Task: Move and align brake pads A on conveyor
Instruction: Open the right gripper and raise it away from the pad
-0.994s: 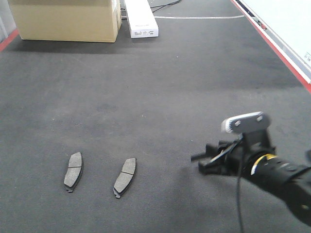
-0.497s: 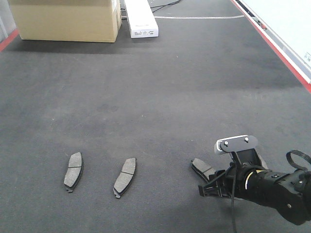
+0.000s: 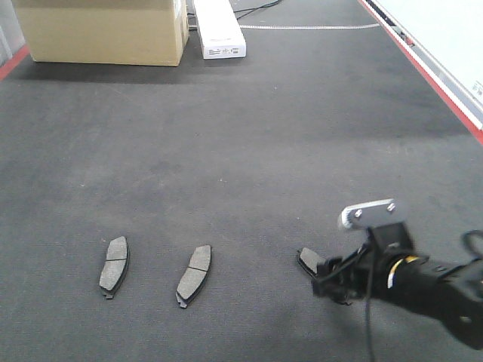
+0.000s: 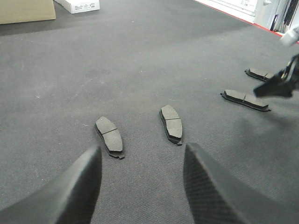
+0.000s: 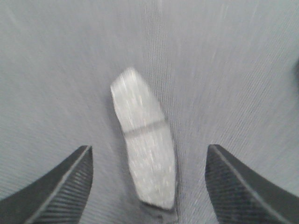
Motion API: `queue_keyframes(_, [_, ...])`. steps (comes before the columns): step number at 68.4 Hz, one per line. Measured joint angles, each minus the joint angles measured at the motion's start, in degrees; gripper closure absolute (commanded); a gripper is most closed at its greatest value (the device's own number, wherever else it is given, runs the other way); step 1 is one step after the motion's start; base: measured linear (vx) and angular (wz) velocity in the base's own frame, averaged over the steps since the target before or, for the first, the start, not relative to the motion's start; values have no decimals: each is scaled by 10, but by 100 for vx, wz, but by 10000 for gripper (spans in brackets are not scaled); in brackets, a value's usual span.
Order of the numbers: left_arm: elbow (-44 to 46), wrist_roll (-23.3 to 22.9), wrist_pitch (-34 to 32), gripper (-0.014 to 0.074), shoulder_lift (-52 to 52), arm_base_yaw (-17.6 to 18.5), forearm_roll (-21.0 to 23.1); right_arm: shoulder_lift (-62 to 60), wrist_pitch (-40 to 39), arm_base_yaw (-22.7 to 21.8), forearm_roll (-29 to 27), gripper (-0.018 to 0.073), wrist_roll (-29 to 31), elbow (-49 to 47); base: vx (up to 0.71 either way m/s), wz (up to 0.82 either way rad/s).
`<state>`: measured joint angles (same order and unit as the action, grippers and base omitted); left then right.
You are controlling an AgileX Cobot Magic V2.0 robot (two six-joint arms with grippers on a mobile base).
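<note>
Two brake pads A (image 3: 115, 262) (image 3: 195, 274) lie side by side on the charcoal conveyor (image 3: 241, 151), near its front left. A third pad (image 3: 310, 260) lies to their right, its near end hidden by my right gripper (image 3: 326, 274). The right wrist view shows that pad (image 5: 145, 158) flat on the belt between the open right gripper (image 5: 148, 148), untouched. My left gripper (image 4: 140, 177) is open and empty, high above the belt. Two more pads (image 4: 245, 99) (image 4: 259, 73) lie at far right, beside the right gripper (image 4: 276, 86).
A cardboard box (image 3: 102, 30) and a long white box (image 3: 219, 29) stand at the far end of the belt. A red stripe (image 3: 426, 72) runs along the right edge, another (image 3: 11, 64) at the far left.
The right arm came down from a raised pose to the belt, and a third pad now lies in front of it. Since half a second ago it has lifted slightly.
</note>
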<state>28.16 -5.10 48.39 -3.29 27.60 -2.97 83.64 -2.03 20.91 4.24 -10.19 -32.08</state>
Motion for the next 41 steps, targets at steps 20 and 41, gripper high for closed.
queue_keyframes(20, [0, 0, 0, 224, 0, 0, 0, -212, 90, 0, 7, 57, 13, 0, 0, 0])
queue_keyframes(41, [0, 0, 0, 224, 0, 0, 0, -411, 208, 0, 27, 76, 17, 0, 0, 0])
